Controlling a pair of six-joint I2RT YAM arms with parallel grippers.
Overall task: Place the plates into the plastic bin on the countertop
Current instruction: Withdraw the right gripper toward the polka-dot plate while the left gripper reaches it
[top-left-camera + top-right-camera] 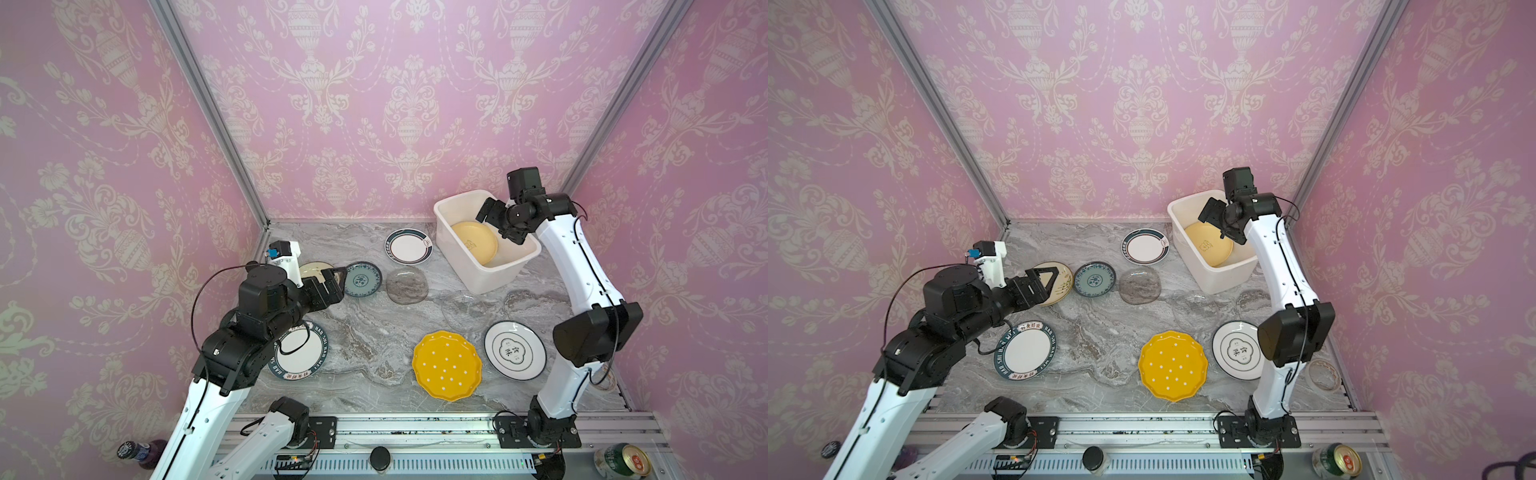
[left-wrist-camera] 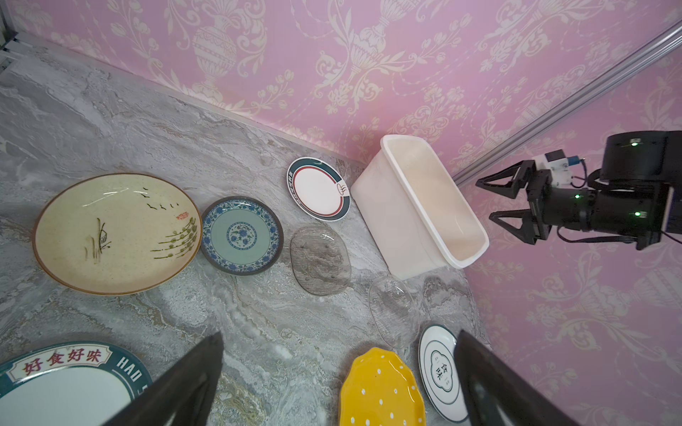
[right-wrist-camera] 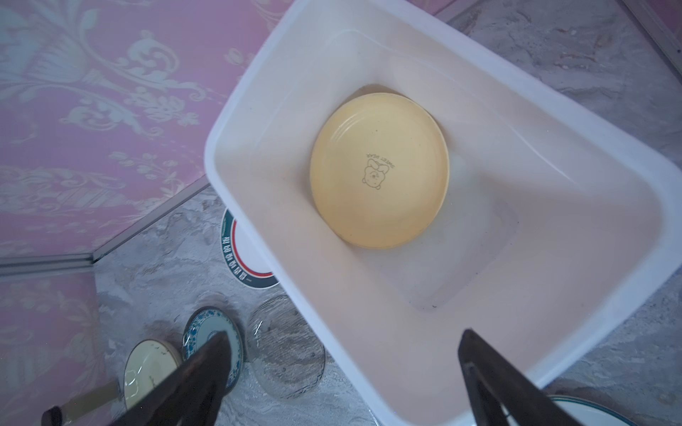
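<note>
Yellow plate (image 3: pixel 380 169) in plastic bin (image 3: pixel 236 121)
We see right gripper (image 3: pixel 343 333) spread above (left gripper (image 2: pixel 338 333) spread too); green-rimmed plate (image 1: pixel 408 246) just beside bin.

Pale yellow plate (image 3: pixel 380 206), right wrist view centre: "SWEET BEAR", upside down. Teal-rimmed plate (image 2: pixel 66 394), left wrist view lower left: banner (image 2: pixel 61 359) "好食好味"; rim (image 1: pixel 1052 347) in a top view "HAO SHI HAO WEI". White plate (image 2: pixel 441 372), lower right: "食味".
</note>
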